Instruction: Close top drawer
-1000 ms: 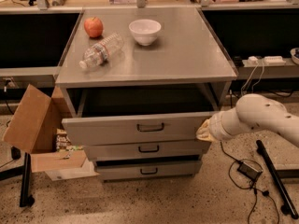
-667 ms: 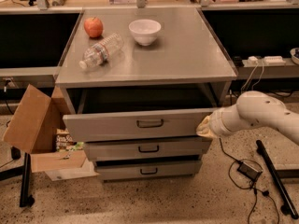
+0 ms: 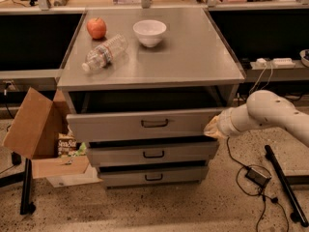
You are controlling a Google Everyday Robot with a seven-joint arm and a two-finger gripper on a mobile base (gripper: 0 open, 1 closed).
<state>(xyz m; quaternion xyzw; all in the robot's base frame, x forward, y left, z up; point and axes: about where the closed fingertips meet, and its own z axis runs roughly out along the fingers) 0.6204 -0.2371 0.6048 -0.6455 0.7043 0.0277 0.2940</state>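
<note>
Top drawer [image 3: 111,127] has slid in a bit but is still part open. Claw [image 3: 212,128] is pushing its right end, can't tell its state.

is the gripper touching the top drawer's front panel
Cannot tell. In the camera view the gripper overlaps the right end of the tall grey metal top drawer front with no gap seen, but one frontal view cannot settle contact.
</note>
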